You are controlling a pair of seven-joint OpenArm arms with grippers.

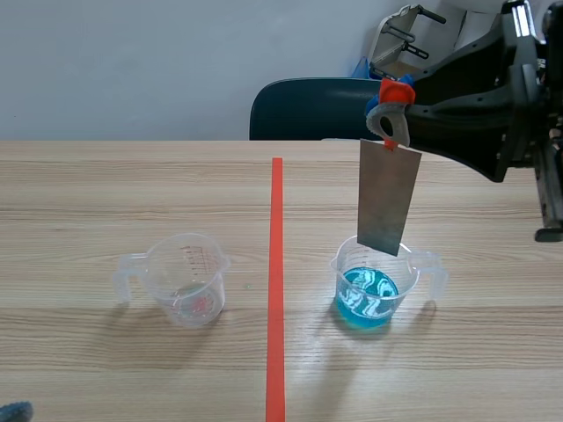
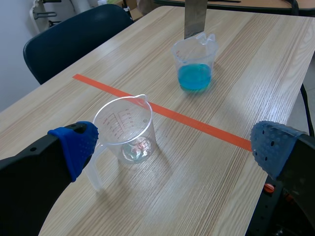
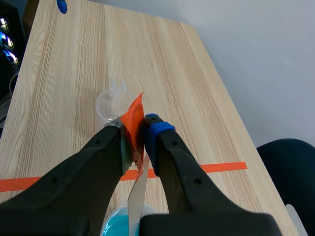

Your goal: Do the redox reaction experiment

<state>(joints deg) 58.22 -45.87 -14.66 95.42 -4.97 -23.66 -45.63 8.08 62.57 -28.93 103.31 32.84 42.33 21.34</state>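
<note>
The right fingers are clamped on the orange-taped top of the metal strip. The strip hangs below them, its lower end at the rim of the cup of blue liquid. The left fingers stand wide apart and hold nothing; the clear cup sits just ahead of them. Count: two cups, one strip, one tape line on the tabletop. Only the scene view shows the strip's full length; the left wrist view shows its lower end alone.

Matt grey metal strip, two clear glossy plastic cups, light wood-grain table.
</note>
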